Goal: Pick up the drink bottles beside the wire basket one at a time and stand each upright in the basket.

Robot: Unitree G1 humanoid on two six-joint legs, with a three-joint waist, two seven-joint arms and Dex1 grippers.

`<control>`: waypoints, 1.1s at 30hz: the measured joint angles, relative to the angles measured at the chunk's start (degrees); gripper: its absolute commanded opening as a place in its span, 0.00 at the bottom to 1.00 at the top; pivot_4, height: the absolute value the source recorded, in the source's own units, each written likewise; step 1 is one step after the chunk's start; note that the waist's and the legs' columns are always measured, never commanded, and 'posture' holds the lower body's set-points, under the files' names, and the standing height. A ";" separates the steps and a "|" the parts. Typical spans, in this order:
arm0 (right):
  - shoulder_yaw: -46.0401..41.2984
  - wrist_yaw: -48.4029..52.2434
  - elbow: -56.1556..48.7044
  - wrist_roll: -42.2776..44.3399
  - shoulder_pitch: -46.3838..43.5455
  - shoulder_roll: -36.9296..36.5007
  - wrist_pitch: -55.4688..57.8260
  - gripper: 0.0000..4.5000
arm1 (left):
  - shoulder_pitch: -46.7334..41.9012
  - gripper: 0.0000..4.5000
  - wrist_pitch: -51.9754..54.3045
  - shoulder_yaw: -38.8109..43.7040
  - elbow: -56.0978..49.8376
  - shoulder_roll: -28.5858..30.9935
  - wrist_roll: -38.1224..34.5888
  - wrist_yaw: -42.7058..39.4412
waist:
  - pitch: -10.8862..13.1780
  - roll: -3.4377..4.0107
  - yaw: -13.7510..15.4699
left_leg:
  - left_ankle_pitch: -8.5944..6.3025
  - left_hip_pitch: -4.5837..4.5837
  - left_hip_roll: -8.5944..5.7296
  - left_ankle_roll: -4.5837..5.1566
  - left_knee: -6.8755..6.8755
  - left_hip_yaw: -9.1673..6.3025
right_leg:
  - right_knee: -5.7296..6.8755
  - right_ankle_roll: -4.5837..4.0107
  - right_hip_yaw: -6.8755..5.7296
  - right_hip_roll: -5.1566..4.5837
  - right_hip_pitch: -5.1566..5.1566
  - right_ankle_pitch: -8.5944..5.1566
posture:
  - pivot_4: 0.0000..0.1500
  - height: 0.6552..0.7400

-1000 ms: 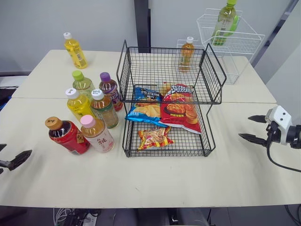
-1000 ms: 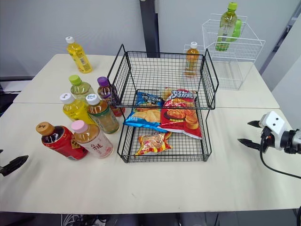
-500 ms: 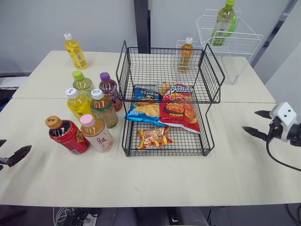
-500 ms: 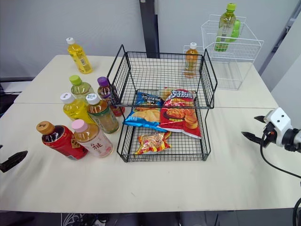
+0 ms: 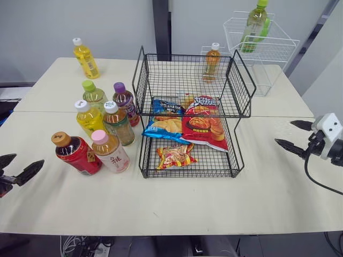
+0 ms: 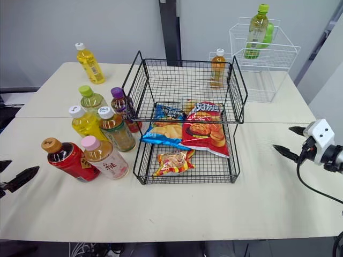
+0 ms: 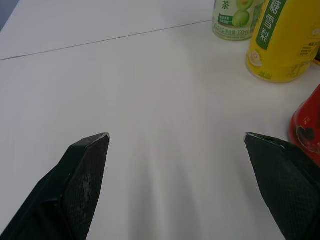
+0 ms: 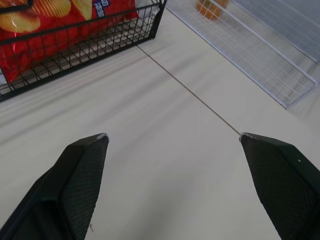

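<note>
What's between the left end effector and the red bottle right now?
Only bare table lies between the left end effector and the red bottle, as the left eye view shows. The end effector is open and points toward the bottle.

A black wire basket [image 5: 190, 115] with two open tiers stands at the middle of a pale bench [image 5: 268, 198]. Six drink bottles cluster just to its left, all apparently upright and close together. Nearest the basket is a purple-capped bottle [image 5: 125, 101] of dark drink, almost touching the wire. Beside it stands a green-capped bottle [image 5: 94, 95] of pale liquid. In front of these are a white-capped yellow bottle [image 5: 88, 118] and a white-capped tea bottle [image 5: 118, 123]. Closest to the bench's front edge are a red bottle with a brown cap [image 5: 76, 154] and a pink-capped bottle [image 5: 110, 152]. A seventh, a yellow bottle [image 5: 86, 58], stands alone at the far left.
</note>
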 measured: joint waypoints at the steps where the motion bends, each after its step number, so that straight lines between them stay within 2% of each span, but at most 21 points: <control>1: -1.79 0.13 -2.67 1.72 0.50 -0.54 1.60 1.00 | 0.14 0.99 0.27 0.00 -0.45 -0.38 -0.05 0.22 | 0.00 0.01 0.01 | 0.00 0.00 -0.01 0.00 0.00 -0.01 | 0.00 0.00 -0.01 0.00 0.01 0.00 | 1.00 0.22; 5: -6.71 1.96 -13.00 9.30 0.15 -4.67 9.10 1.00 | 0.49 0.99 1.17 0.05 -1.32 -1.04 -0.10 1.14 | -0.02 0.00 0.00 | 0.00 0.02 0.00 0.00 0.01 -0.07 | 0.00 0.00 -0.04 0.00 0.02 0.00 | 1.00 0.22; 8: -6.40 3.09 -20.15 15.15 -5.24 -6.63 14.71 1.00 | 1.29 0.99 2.07 0.33 -3.08 -1.77 -0.53 1.36 | -0.03 -0.01 -0.24 | 0.00 0.05 0.02 0.00 0.01 -0.12 | 0.00 0.00 -0.01 0.00 0.02 0.00 | 1.00 0.22; 11: -3.19 3.57 -25.07 19.43 -12.11 -6.54 18.75 1.00 | 2.48 0.99 2.84 1.17 -4.64 -2.28 -1.05 1.62 | -0.09 -0.11 -0.34 | 0.00 0.04 0.04 0.00 0.00 -0.15 | -0.01 -0.08 -0.06 0.00 0.00 -0.05 | 1.00 0.22; 15: 5.53 5.07 -28.42 23.15 -21.71 -1.00 22.41 1.00 | 6.69 0.99 4.90 4.45 -9.53 -4.12 -2.48 2.13 | -0.20 -0.28 -0.85 | -0.02 0.02 0.08 -0.03 -0.01 -0.21 | -0.01 -0.18 -0.11 -0.01 0.00 -0.10 | 1.00 0.22; 20: 14.34 9.53 -29.37 23.48 -26.75 4.73 23.14 1.00 | 14.65 0.99 9.15 9.28 -20.81 -7.52 -6.49 2.05 | -0.24 -0.36 -1.10 | -0.03 -0.13 0.07 -0.03 -0.01 -0.25 | -0.02 -0.25 -0.37 -0.11 -0.01 -0.18 | 1.00 0.22; 26: 18.75 14.02 -27.16 20.87 -27.97 8.08 21.46 1.00 | 21.94 0.99 17.57 16.85 -39.82 -11.29 -17.23 4.17 | -0.30 -0.45 -0.60 | -0.01 -0.21 0.04 -0.03 0.01 -0.77 | -0.04 -0.39 -0.86 -0.18 0.07 -0.27 | 1.00 0.22; 30: 18.88 14.70 -25.97 19.57 -27.98 9.58 21.03 1.00 | 19.42 0.99 21.24 19.53 -46.95 -11.67 -25.14 10.21 | -0.26 -0.36 -0.16 | 0.00 -0.13 -0.01 -0.02 0.01 -1.24 | -0.04 -0.39 -1.00 -0.10 0.34 -0.28 | 1.00 0.22; 33: 19.21 15.28 -25.76 18.96 -28.00 10.25 20.98 1.00 | 15.73 0.99 22.23 19.00 -48.34 -11.60 -27.31 15.05 | -0.26 -0.35 0.20 | 0.00 -0.12 -0.02 -0.02 0.01 -1.40 | -0.04 -0.41 -1.04 0.00 0.41 -0.28 | 1.00 0.22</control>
